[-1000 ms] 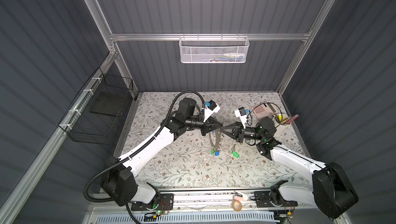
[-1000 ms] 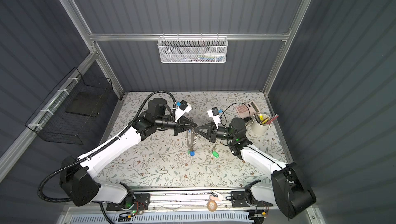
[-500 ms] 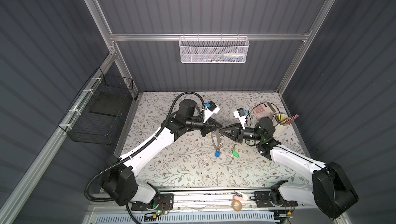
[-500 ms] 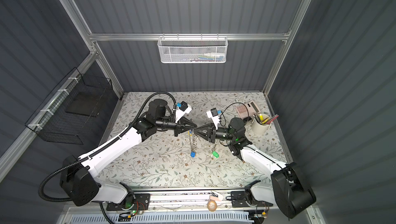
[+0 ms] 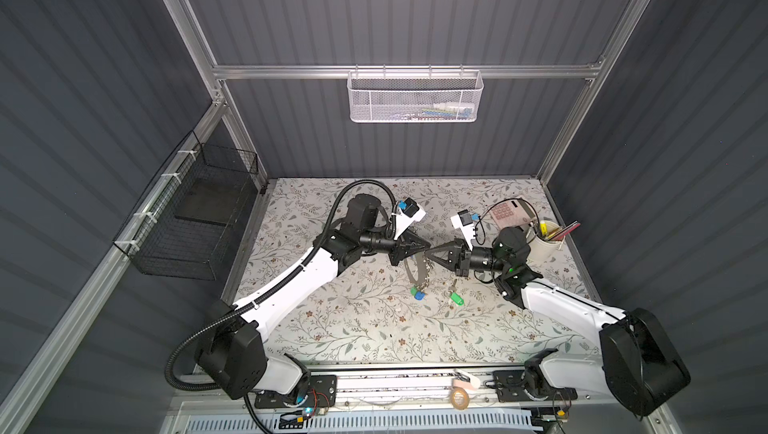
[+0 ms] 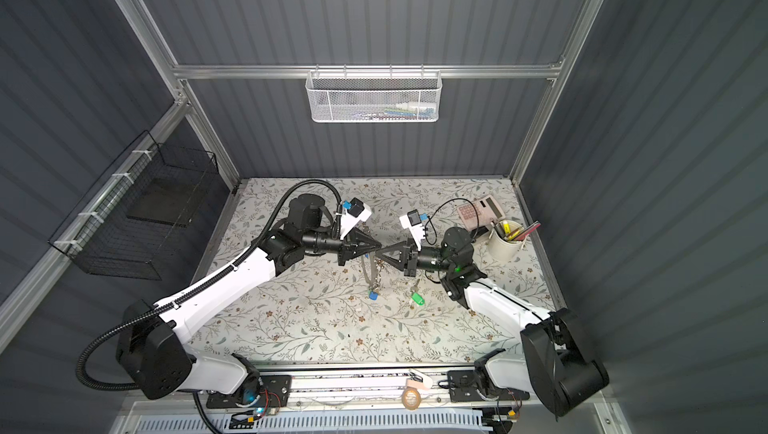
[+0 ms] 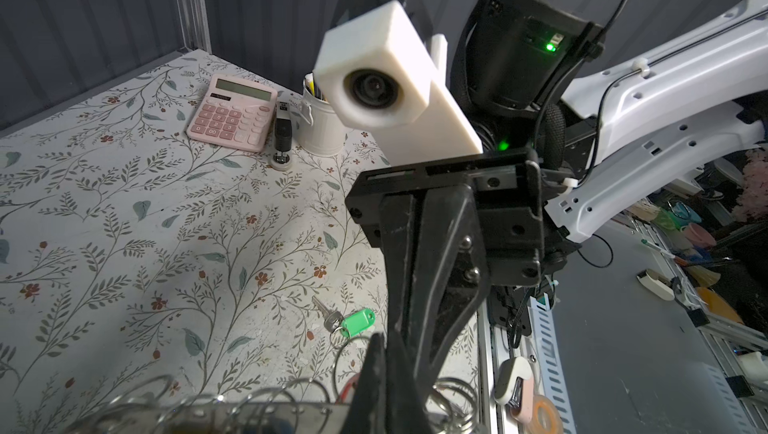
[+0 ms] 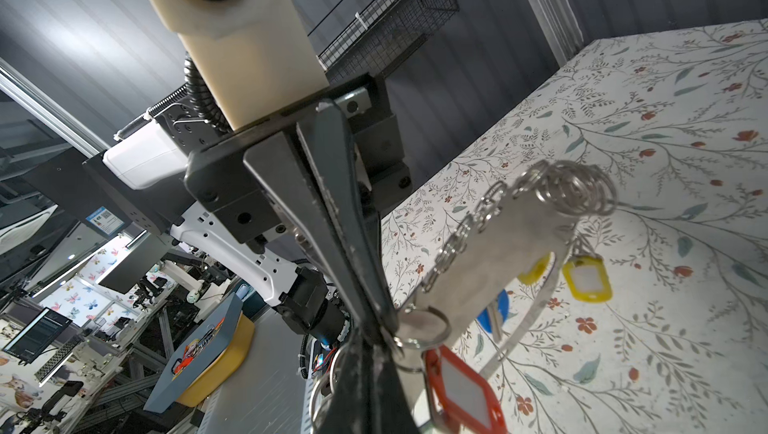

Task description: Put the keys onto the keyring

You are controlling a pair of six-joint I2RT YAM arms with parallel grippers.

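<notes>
left pincer [image 5: 424, 246]: pressed together, pinching the top end of the keyring [image 5: 417, 271]; it reaches in from the left side of both top views.
right pincer [image 5: 432, 250]: also pressed together, tip to tip with the left pincer at the same end of the loop (whether it nips the band, a small ring or nothing, I cannot tell).
keyring: a grey band loop hanging below the two tips, over the middle of the surface [image 5: 332, 328], with small silver rings strung along it.
tags on the loop: a red tag [image 8: 461, 394] hangs close to the tips. A yellow tag [image 8: 588, 278] and a blue tag [image 8: 494, 307] sit further along the band.
keys [image 5: 456, 297]: lying flat on the surface on the right arm's side, near the hanging loop but apart from it. The green tag is joined to a silver key, and neither pincer touches them.
back right corner: a pink calculator [image 7: 232, 114], a black stapler [image 7: 283, 137] just beside it, then a white cup [image 7: 322, 129] holding pens.
</notes>
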